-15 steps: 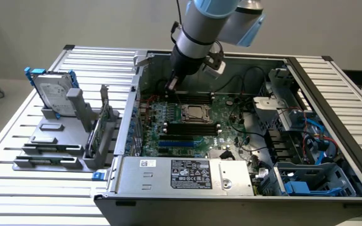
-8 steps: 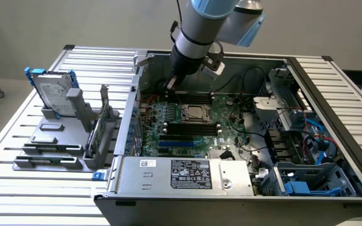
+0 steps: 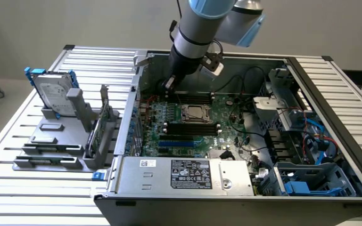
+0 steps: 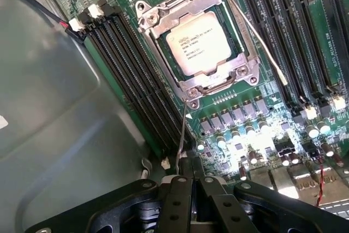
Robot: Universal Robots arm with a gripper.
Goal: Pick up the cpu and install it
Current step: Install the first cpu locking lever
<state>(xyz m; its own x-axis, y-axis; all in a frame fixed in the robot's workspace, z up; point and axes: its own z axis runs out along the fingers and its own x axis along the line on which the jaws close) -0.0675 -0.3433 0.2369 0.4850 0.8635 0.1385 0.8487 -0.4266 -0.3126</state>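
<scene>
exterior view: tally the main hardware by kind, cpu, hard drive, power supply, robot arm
cpu: 1
hard drive: 1
power supply: 1
robot arm: 1
total: 4

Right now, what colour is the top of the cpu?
Silvery-grey, with tiny dark lettering printed on it. The cpu shows best in the wrist view.

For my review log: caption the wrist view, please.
Shut gripper over the green board; cpu lies in its metal-framed socket.
</scene>
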